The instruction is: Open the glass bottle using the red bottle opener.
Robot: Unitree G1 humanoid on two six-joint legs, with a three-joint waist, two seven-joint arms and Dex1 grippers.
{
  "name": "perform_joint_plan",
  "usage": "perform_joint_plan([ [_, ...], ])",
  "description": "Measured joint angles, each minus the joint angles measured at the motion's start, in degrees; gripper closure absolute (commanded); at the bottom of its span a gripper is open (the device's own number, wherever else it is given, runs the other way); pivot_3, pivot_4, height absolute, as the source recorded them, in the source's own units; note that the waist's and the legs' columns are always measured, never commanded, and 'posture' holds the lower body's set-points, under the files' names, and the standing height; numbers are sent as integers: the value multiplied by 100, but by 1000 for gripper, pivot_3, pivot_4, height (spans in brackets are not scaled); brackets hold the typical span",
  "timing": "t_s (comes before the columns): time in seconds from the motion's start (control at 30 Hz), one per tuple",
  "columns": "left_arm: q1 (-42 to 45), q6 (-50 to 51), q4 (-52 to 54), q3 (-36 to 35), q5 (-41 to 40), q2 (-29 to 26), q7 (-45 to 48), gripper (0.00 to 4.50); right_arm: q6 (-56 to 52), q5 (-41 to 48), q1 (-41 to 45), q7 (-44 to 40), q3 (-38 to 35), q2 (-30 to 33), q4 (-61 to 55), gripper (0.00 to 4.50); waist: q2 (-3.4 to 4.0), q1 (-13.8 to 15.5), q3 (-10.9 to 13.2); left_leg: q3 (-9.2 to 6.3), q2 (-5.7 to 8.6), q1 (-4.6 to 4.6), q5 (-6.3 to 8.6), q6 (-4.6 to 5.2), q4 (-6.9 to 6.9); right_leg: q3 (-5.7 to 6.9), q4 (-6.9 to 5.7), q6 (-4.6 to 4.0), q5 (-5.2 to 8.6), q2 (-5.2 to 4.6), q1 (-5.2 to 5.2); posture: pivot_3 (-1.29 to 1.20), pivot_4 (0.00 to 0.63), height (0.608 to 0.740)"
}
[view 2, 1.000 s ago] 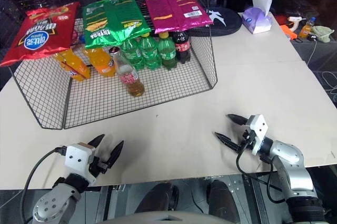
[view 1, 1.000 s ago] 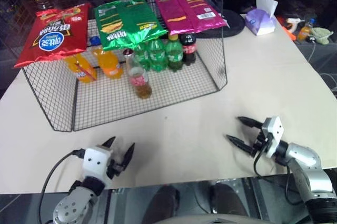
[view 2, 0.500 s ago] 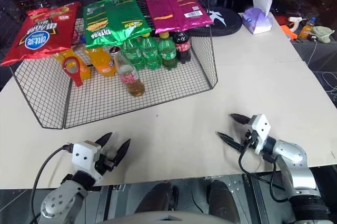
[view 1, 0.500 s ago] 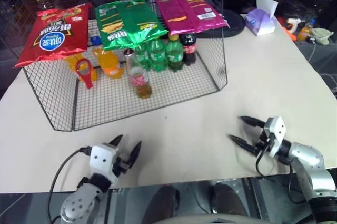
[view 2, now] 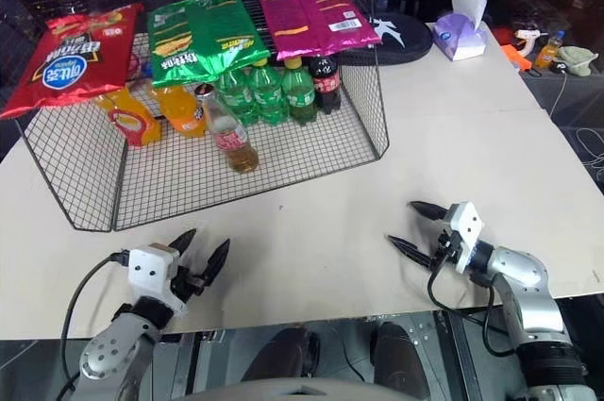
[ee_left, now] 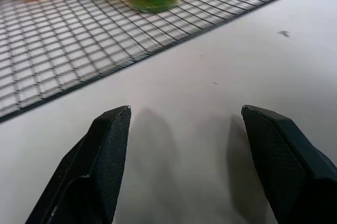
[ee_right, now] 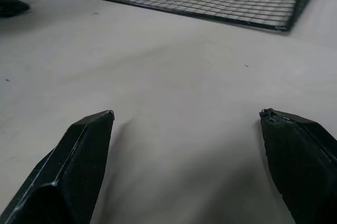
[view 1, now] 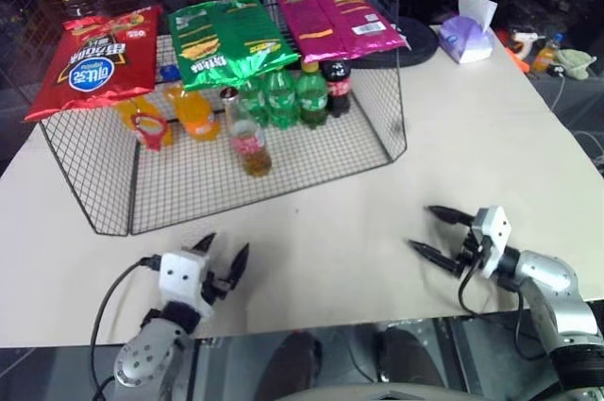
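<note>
Fingers of left gripper [view 1: 219,259] and right gripper [view 1: 436,233]: apart, empty, low over table [view 1: 491,137]. Glass bottle [view 1: 245,134]: upright, capped, inside wire rack [view 1: 392,132]. Red bottle opener [view 1: 146,127]: at rack's left, untouched. Nothing started. Bare table between; rack front open.

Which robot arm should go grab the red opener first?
Probably the left. The red bottle opener lies at the left end of the wire rack, on the left gripper's side. The right gripper, also open and empty, sits farther away.
</note>
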State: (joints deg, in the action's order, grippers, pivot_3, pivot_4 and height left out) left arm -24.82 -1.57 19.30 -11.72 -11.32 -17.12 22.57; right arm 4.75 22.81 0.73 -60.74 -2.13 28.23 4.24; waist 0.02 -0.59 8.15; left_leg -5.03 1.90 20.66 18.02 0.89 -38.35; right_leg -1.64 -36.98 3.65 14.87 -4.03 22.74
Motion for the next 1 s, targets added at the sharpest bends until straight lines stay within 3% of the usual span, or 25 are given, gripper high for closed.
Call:
perform_joint_plan([
  [0.2, 885, -48, -126, -750, 107, -34, -702, 1034, -787, 769, 288, -264, 380, -73, -1287, 36, -4, 4, -1, -5, 6, 2, 0, -1, -5, 4, -4, 1, 0, -1, 0, 0, 150, 740],
  [0.53, 2151, 454, -246, -1312, 70, -424, -1224, 1034, -1307, 1418, 653, -110, 398, -343, -2204, 36, -13, 30, 3, -16, 7, 9, -1, -2, -5, 14, -2, 1, 0, 4, 3, 0, 150, 740],
  [1.0, 3131, 496, -1227, -1295, 133, -820, -1255, 1034, -1563, 1486, 895, 238, 460, -413, -2561, 36, -14, 6, 3, -17, 11, 11, -2, -3, -5, 15, -3, 1, 0, 4, 8, 0, 150, 740],
])
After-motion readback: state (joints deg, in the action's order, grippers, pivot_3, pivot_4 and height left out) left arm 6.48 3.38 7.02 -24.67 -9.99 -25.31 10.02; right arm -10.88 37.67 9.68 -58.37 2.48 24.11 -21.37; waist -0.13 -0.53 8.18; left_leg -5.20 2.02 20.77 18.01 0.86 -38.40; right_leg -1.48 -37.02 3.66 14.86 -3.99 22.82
